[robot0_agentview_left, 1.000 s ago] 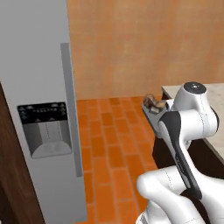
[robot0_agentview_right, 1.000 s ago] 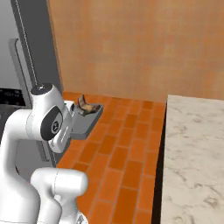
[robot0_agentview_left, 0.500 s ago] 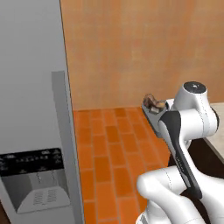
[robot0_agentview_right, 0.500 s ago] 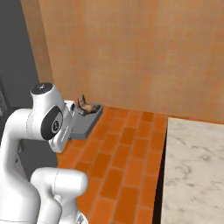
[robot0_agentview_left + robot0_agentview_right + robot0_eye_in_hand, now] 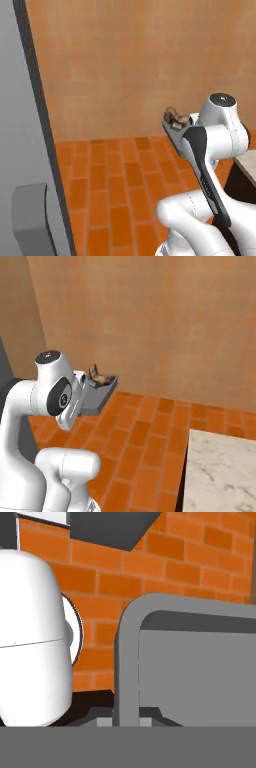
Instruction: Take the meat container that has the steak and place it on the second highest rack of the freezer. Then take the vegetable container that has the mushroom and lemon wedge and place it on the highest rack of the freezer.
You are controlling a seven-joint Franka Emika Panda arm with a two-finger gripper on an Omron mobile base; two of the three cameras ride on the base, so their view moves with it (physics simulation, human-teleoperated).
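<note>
On your left stands the tall grey freezer (image 5: 25, 150), door open. Keep the flat grey meat container (image 5: 100, 393) level while you carry it there, so the small brown steak (image 5: 101, 378) stays put. The gripper (image 5: 125, 722) is clamped tight on the container's near rim; the steak rests beyond the fingers.

Both base views flank the arm (image 5: 210, 150), facing the brick wall (image 5: 150, 321)

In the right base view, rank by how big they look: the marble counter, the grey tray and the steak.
1. Marble counter, largest, though it sits nearest the camera.
2. Grey tray, carried in front of the arm.
3. Steak, a small brown chunk in the tray.
</note>
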